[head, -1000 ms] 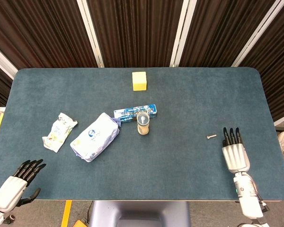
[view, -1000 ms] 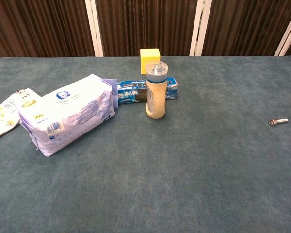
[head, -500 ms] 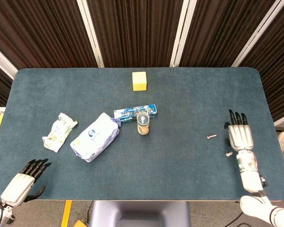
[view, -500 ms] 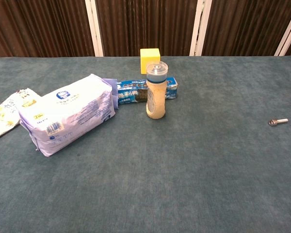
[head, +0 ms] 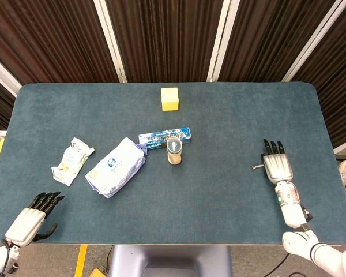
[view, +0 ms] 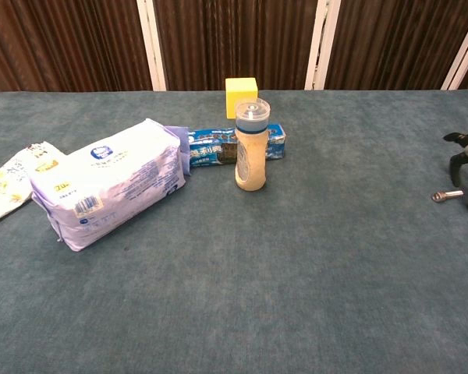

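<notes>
My right hand (head: 277, 167) hovers open over the small metal bolt (head: 256, 167) at its nine o'clock. The bolt looks light, stiff and slippery, so I would pinch its shank.

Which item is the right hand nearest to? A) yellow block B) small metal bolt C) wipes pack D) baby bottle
B: the right hand hovers at the small metal bolt, its fingers spread and holding nothing, far from the cluster of other items at mid-table.
</notes>
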`<state>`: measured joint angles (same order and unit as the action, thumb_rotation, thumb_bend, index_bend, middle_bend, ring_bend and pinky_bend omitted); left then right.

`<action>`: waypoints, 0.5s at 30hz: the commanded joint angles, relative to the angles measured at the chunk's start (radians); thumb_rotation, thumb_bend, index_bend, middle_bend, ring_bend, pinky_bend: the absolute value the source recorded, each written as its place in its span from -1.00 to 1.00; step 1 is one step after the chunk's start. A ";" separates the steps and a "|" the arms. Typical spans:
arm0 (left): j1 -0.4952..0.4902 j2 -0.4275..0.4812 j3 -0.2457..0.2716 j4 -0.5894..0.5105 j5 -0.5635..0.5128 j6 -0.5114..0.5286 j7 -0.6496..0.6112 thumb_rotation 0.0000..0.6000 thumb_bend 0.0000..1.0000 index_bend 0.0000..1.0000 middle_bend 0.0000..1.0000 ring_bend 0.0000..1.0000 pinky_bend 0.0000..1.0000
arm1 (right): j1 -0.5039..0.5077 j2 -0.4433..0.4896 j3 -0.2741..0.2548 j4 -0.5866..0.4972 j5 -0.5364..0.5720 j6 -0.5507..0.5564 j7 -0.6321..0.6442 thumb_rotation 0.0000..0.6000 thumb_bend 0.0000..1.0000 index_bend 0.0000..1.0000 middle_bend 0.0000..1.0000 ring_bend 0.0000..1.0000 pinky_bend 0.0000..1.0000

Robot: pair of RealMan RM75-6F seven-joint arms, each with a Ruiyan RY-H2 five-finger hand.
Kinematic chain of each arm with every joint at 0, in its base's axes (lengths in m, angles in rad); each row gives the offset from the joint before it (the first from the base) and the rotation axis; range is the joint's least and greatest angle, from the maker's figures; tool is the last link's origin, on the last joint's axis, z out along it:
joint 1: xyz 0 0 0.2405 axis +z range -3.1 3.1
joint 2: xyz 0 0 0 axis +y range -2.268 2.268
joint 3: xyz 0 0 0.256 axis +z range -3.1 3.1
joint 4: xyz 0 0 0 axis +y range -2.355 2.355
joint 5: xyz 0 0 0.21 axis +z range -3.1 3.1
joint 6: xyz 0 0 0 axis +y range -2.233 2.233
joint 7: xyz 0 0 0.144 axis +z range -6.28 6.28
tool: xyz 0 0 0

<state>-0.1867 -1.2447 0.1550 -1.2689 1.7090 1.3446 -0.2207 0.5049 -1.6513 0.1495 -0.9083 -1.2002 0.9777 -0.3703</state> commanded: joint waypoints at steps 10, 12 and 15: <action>-0.006 -0.004 -0.005 0.003 -0.020 -0.014 0.001 1.00 -0.13 -1.00 -1.00 -1.00 -0.90 | 0.042 -0.052 0.009 0.082 -0.005 -0.034 -0.006 1.00 -0.24 0.20 -0.85 -1.00 -1.00; -0.006 -0.004 -0.006 0.004 -0.021 -0.014 0.001 1.00 -0.13 -1.00 -1.00 -1.00 -0.90 | 0.042 -0.052 0.007 0.086 -0.007 -0.034 -0.011 1.00 -0.24 0.20 -0.85 -1.00 -1.00; -0.006 -0.004 -0.007 0.004 -0.022 -0.012 0.001 1.00 -0.13 -1.00 -1.00 -1.00 -0.90 | 0.038 -0.050 0.003 0.089 -0.006 -0.038 -0.012 1.00 -0.24 0.20 -0.85 -1.00 -1.00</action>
<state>-0.1927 -1.2488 0.1485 -1.2644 1.6866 1.3324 -0.2194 0.5436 -1.7017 0.1527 -0.8194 -1.2071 0.9402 -0.3824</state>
